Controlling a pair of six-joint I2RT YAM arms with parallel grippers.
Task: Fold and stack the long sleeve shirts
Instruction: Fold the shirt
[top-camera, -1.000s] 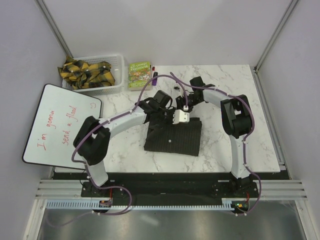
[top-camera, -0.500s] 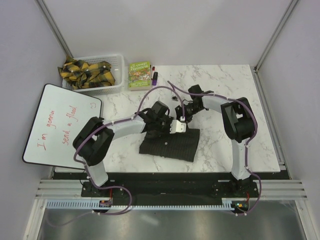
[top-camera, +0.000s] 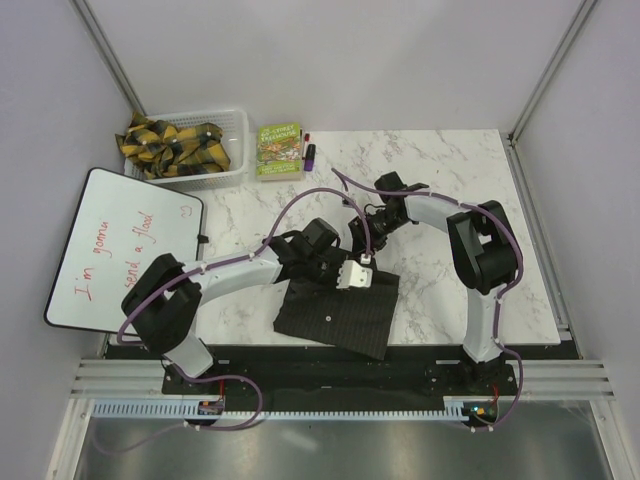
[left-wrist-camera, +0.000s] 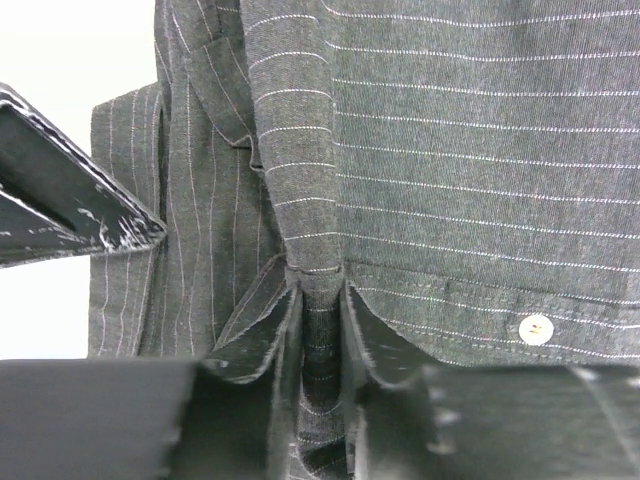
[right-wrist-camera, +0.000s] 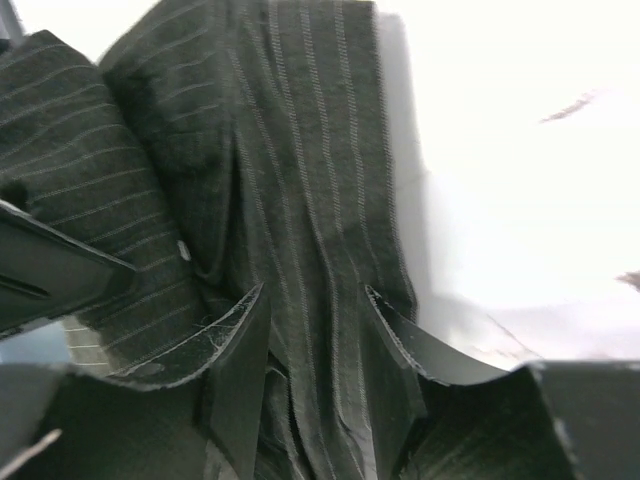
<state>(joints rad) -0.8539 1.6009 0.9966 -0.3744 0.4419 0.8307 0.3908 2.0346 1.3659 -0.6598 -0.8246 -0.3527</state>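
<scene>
Our left fingers (left-wrist-camera: 250, 345) pinch a ridge of the shirt (top-camera: 335, 315); our right fingers (right-wrist-camera: 238, 375) stand part open around its cloth alongside. From both, the folded shirt spreads toward 6 o'clock, reaching the counter's (top-camera: 450, 170) near edge.

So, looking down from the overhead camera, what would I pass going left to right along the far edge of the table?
white basket holding yellow-and-black cloth → green book → purple marker
</scene>
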